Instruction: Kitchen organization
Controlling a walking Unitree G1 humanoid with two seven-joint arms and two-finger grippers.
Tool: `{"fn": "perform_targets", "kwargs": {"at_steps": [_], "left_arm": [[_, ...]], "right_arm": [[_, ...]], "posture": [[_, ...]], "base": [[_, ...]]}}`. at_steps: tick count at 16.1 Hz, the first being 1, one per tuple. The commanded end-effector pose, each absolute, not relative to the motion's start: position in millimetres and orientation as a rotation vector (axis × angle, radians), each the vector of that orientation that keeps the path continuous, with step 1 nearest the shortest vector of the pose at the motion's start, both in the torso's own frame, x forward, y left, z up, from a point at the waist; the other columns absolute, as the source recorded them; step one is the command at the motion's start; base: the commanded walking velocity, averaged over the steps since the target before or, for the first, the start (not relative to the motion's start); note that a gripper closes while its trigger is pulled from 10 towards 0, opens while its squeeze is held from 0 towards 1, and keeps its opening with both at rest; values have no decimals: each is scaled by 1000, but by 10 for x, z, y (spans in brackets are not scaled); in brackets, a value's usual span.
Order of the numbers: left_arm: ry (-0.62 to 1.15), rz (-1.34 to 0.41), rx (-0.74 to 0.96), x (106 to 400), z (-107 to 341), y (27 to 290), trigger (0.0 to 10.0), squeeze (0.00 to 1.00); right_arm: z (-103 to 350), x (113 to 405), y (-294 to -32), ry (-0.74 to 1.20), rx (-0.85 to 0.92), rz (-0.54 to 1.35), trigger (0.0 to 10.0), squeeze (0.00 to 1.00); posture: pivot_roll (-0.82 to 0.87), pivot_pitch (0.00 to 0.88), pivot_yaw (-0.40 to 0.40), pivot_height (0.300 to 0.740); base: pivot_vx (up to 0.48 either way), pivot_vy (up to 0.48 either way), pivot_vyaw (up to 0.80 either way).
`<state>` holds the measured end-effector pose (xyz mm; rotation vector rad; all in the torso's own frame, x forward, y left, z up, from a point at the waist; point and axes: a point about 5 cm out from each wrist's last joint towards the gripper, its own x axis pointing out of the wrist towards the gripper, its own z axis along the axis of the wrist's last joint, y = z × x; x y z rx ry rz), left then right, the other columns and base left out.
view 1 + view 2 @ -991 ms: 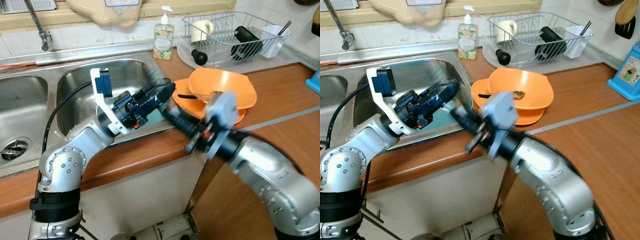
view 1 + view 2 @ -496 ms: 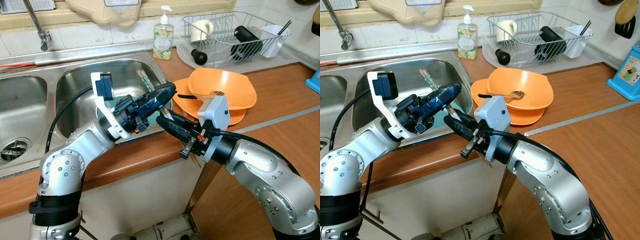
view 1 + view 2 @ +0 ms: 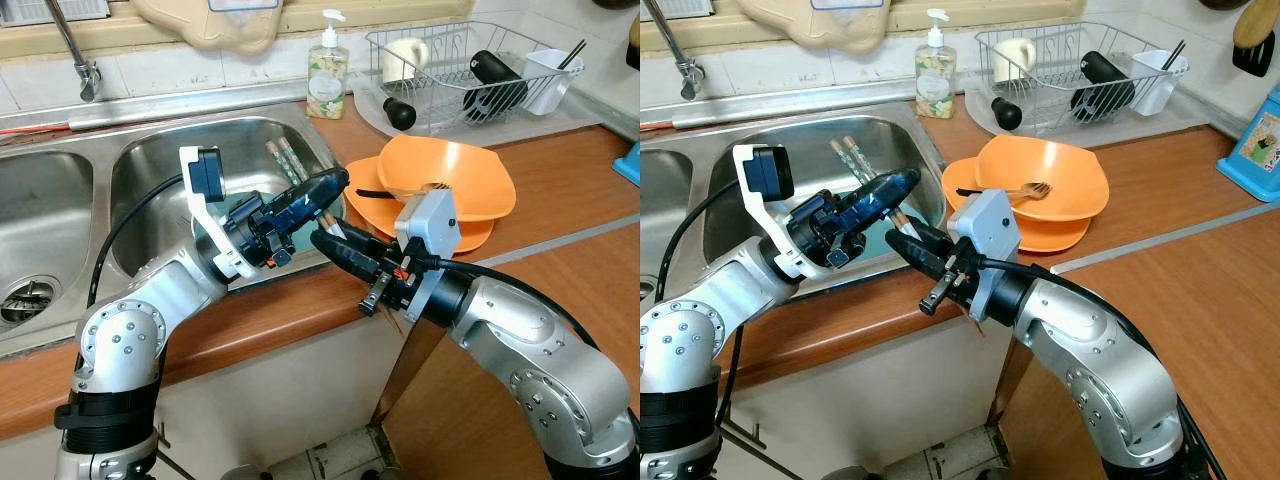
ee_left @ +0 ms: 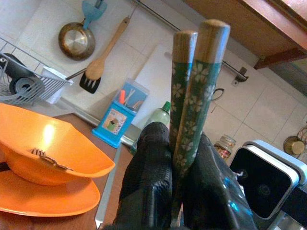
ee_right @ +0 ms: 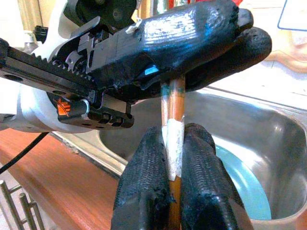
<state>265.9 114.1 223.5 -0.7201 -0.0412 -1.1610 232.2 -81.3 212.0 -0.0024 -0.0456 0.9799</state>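
The left gripper (image 3: pixel 322 190) is clenched on a pair of chopsticks (image 4: pixel 189 96), green with a flower pattern and bare wood at the tips; the right gripper (image 3: pixel 326 240) sits just below it and is clamped on the middle of the same pair, where a pale band wraps them; so both hold the sticks at once, over the front rim of the sink (image 3: pixel 150 170), with the upper ends pointing back over the basin.

This looks like a hand-over between the arms, though which way it runs I cannot tell; to do it well, one gripper should let go only when the other's hold is firm, and the freed one should draw off along the sticks' own line, not across it, so the pair stays together and does not twist.

Room is tight; beside the right gripper, close on its outer side, stands the orange bowl (image 3: pixel 445 180) on an orange plate (image 3: pixel 1050 238), a fork (image 3: pixel 1015 190) lying in the bowl; beyond that is the dish rack (image 3: pixel 470 70) and, nearer the sink, the soap bottle (image 3: pixel 326 70); under both grippers the counter edge (image 3: pixel 290 300) drops away; the freest space is up and back over the basin.
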Motion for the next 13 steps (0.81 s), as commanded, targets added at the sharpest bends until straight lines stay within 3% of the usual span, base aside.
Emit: {"fn": "perform_targets", "kwargs": {"at_steps": [1,5,6,7,8,9,10,11,12,13], "left_arm": [[-47,-1173,-714,2623,2266,1145,0,0],[-46,-1164,-711,2633,2261,1152,0,0],[-47,-1157,-708,2640,2257,1159,0,0],[-47,-1155,-707,2642,2256,1160,0,0],[-46,-1151,-705,2645,2253,1162,0,0],[-46,-1150,-705,2644,2252,1161,0,0],[-47,-1148,-704,2645,2252,1160,0,0],[-49,-1142,-704,2649,2252,1166,0,0],[-53,-1130,-703,2658,2253,1177,0,0],[-60,-1117,-703,2674,2259,1196,0,0]], "right_arm": [[2164,2366,-840,-68,-23,957,0,0],[2166,2370,-839,-70,-23,955,0,0],[2167,2372,-843,-71,-29,953,745,0],[2168,2374,-843,-72,-32,952,2000,0],[2170,2379,-844,-75,-38,948,6824,0],[2172,2383,-845,-77,-42,943,8706,0],[2175,2395,-848,-80,-47,931,10000,0],[2177,2411,-852,-79,-43,917,10000,0],[2182,2424,-860,-78,-29,907,10000,380],[2191,2427,-862,-78,-17,909,10000,1000]], "posture": [[-81,0,26,740],[-82,0,26,740],[-82,0,25,740],[-82,0,25,740],[-82,0,25,740],[-82,0,25,740],[-81,0,25,740],[-81,0,24,740],[-81,0,24,740],[-82,0,25,740]], "base": [[0,0,0],[0,0,0],[0,0,0],[0,0,0],[0,0,0],[0,0,0],[0,0,0],[0,0,0],[0,0,0],[0,0,0]]}}
